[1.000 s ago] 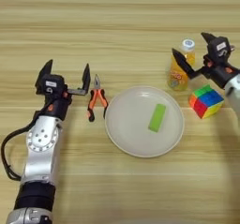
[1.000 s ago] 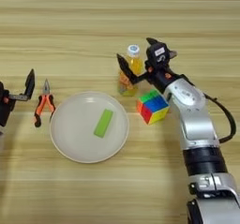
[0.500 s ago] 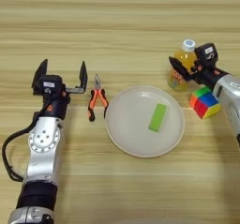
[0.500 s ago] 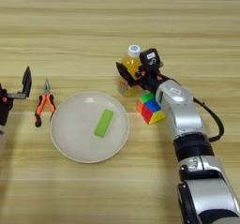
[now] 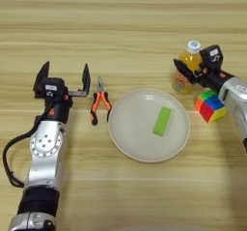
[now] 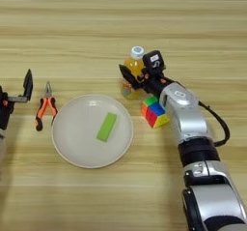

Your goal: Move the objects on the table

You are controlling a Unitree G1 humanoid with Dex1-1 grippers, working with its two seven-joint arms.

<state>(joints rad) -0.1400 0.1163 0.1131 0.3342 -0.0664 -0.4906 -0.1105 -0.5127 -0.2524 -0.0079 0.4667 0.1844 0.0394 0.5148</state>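
The right gripper (image 6: 137, 75) sits at the bottle (image 6: 132, 70), its two black fingers on either side of the orange body below the white cap; they look closed on the bottle, though whether they press it firmly cannot be told. The bottle stands upright on the table (image 5: 120, 27). Just beside the gripper, toward the robot, lies the cube (image 6: 154, 111), close under the right forearm and near the bottle's base but apart from it. Further left of the gripper is the plate (image 5: 130, 138), its near rim just short of the bottle. The green block (image 5: 162, 121) lies flat in the plate, right of the plate's middle, slightly tilted, the end nearer the gripper pointing away from the robot.

The left gripper (image 5: 62, 78) hangs well apart from all this, at the far left, fingers spread wide and holding nothing. Just to its right, between it and the plate, lie the pliers (image 5: 99, 104), jaws pointing away from the robot, handles toward it, clear of the gripper, the right handle's end at the plate's rim.
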